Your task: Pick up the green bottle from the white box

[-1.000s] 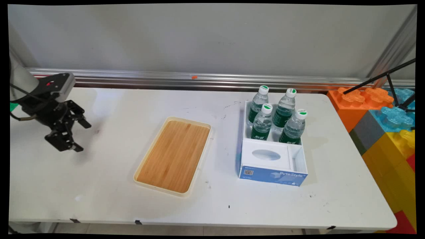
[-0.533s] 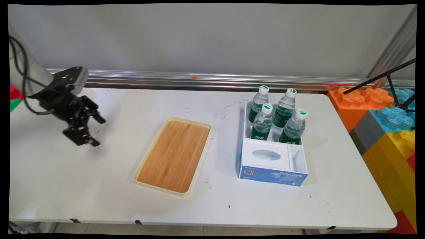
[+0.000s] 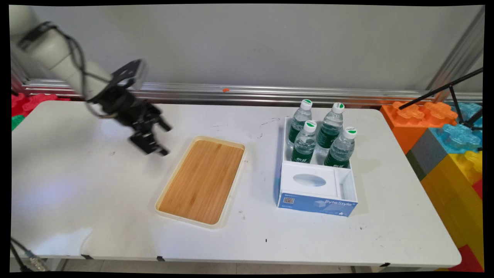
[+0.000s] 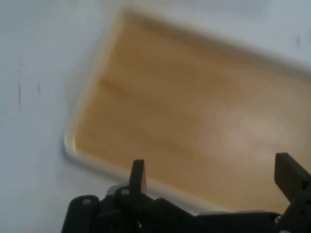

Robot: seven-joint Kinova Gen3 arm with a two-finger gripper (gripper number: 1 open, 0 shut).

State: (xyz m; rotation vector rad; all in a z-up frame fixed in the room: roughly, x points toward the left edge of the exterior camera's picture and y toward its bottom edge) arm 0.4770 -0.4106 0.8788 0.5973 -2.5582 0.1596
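My black gripper (image 3: 165,139) hangs open and empty above the table, just left of the far left corner of a wooden tray (image 3: 202,180) with a cream rim. In the hand view the gripper (image 4: 214,177) points down at the tray (image 4: 194,131), whose wood floor fills most of the picture; its two fingers stand wide apart. To the right of the tray stands a white and blue box (image 3: 317,195) holding several water bottles (image 3: 304,143) with green labels and white caps in its far half.
The white table (image 3: 96,208) ends at a metal rail along the wall. Big orange, blue, grey and yellow toy bricks (image 3: 447,146) are stacked past the right edge. A black tripod leg (image 3: 440,90) crosses above them. Red and green bricks (image 3: 23,106) show at far left.
The arm has swung right and up across the table, carrying the open gripper from the left edge to the tray's far left corner. Nothing on the table has moved.
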